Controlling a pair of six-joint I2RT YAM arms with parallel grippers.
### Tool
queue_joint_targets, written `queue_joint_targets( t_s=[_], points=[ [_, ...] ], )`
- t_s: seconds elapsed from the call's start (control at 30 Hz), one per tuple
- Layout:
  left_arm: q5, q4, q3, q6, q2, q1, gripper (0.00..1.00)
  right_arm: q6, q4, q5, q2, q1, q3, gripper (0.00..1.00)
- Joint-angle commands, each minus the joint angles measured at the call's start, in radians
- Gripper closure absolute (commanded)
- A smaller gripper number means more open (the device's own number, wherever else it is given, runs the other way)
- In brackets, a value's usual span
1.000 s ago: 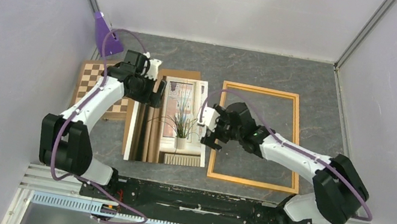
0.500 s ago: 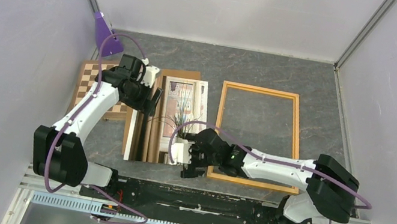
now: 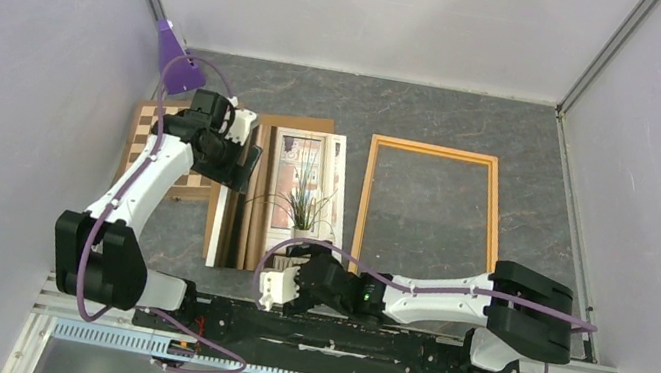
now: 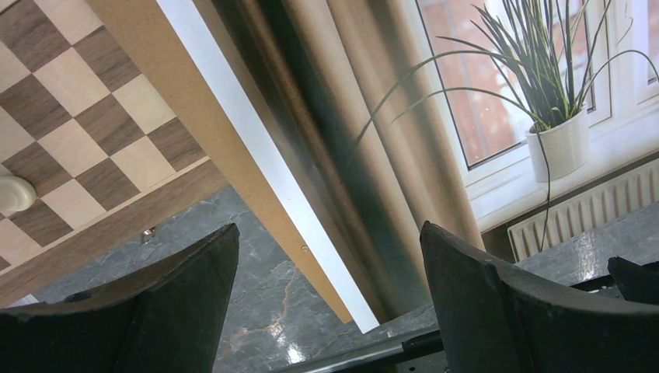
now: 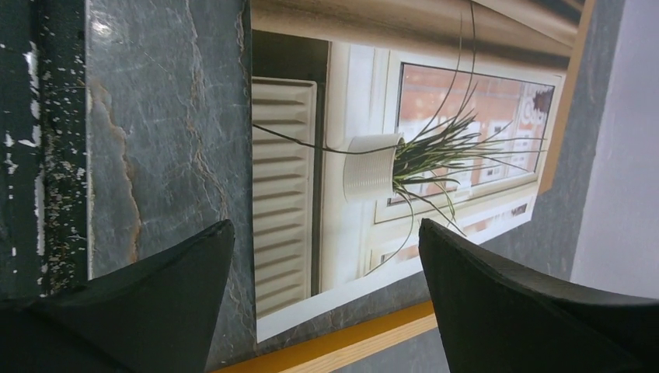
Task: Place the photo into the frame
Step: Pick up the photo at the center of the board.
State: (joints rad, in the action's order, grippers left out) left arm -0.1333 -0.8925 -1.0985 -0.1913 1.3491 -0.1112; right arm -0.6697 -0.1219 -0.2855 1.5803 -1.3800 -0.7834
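Note:
The photo (image 3: pixel 296 196), a print of a spiky potted plant by a window, lies flat on a brown backing board (image 3: pixel 301 124) left of centre. The frame (image 3: pixel 363 214), thin light-orange rails, lies flat to its right with bare table inside it. My left gripper (image 3: pixel 242 164) is open above the photo's left edge; the left wrist view shows the photo (image 4: pixel 435 116) and the board's edge (image 4: pixel 233 148) between its empty fingers (image 4: pixel 155 311). My right gripper (image 3: pixel 279 287) is open and low at the photo's near edge; the right wrist view shows the photo (image 5: pixel 373 155) and a frame rail (image 5: pixel 350 346).
A brown-and-white chessboard (image 3: pixel 153 132) lies left of the backing board, partly under my left arm; a pale chess piece (image 4: pixel 14 193) sits on it. A purple object (image 3: pixel 175 59) stands at the back left. Grey walls close in three sides. The arms' black base rail (image 3: pixel 333 329) runs along the near edge.
My right arm has swung from the photo's right edge down and leftward to the photo's near edge by the base rail. My left gripper has shifted slightly left. The photo and frame have not moved.

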Motion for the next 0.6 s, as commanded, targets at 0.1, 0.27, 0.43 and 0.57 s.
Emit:
queue_joint_targets(
  t_s=[0.1,0.27,0.43,0.57],
  points=[
    [-0.012,-0.022,-0.060,-0.039,-0.020,0.013,0.07,-0.005,-0.118,-0.110,0.017,-0.040,0.021,0.10],
    [-0.017,-0.022,-0.064,-0.030,-0.026,0.012,0.07,0.025,-0.134,-0.101,0.054,-0.075,0.019,0.11],
    [-0.020,-0.023,-0.061,-0.030,-0.037,0.013,0.07,0.042,-0.169,-0.147,0.089,-0.090,0.018,0.13],
    [-0.022,-0.027,-0.060,-0.033,-0.044,0.014,0.08,0.063,-0.188,-0.180,0.128,-0.091,0.000,0.15]
  ],
)
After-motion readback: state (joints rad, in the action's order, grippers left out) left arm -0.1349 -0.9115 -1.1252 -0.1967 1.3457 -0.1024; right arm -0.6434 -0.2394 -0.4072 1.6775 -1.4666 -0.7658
